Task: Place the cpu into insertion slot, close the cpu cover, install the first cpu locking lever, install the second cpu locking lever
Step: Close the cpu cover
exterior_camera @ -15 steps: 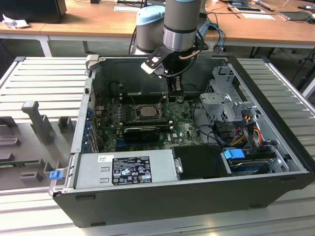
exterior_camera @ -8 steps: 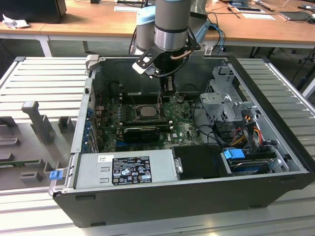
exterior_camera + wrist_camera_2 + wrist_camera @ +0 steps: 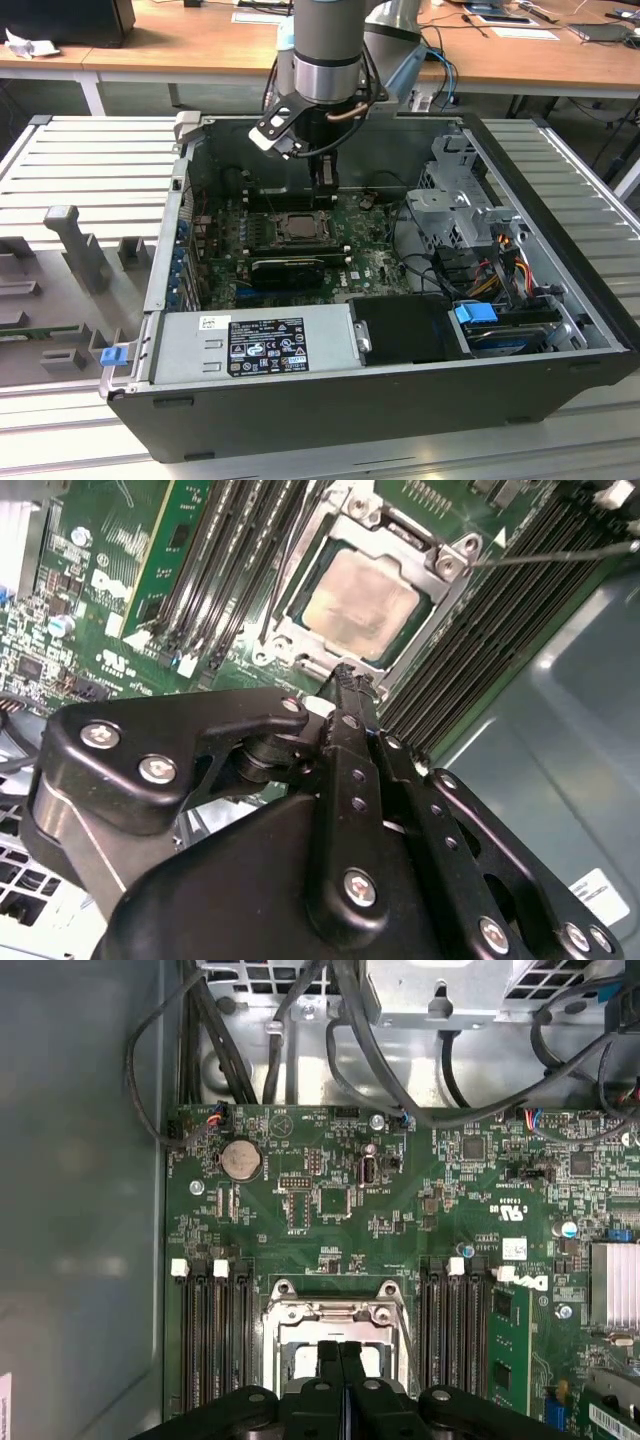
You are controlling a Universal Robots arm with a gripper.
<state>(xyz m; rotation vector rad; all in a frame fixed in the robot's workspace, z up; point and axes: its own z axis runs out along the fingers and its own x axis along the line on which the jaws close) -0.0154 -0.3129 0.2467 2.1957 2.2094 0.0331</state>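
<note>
Fronting wooden desks (image 3: pixel 180 45), ribbed metal table (image 3: pixel 90 160)

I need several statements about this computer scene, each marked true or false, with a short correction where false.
1. The cpu lies in its socket. True.
2. The hand holds the cpu. False: its fingers are shut together on nothing, close to the socket.
3. The cpu cover lies around the cpu. True.
4. The computer case is closed. False: its side is open and the green board shows.
5. A round battery sits on the green board. True.
</note>
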